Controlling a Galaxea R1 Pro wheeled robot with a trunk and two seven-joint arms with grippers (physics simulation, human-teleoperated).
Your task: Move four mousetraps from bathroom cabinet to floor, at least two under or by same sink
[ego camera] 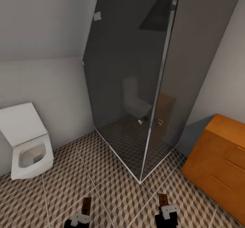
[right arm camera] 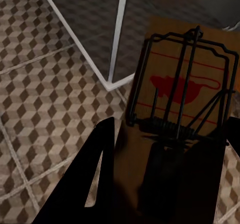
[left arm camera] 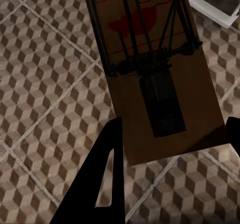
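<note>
Each gripper holds one mousetrap above the cube-patterned bathroom floor (ego camera: 64,187). My left gripper (ego camera: 80,218) is shut on a brown wooden mousetrap (ego camera: 86,206). The left wrist view shows this mousetrap (left arm camera: 160,73) close up between dark fingers (left arm camera: 102,184), with wire and a red mark. My right gripper (ego camera: 167,215) is shut on a second mousetrap (ego camera: 163,198). In the right wrist view that mousetrap (right arm camera: 182,119) hangs near the shower's corner. The orange-brown cabinet (ego camera: 221,153) stands at the right with its drawers closed. The sink is out of view.
A dark glass shower enclosure (ego camera: 136,85) with a metal corner post (ego camera: 153,119) stands straight ahead, its corner reaching the tiles close in front of me. A white toilet (ego camera: 29,146) sits against the left wall. Open tiles lie between the toilet and the shower.
</note>
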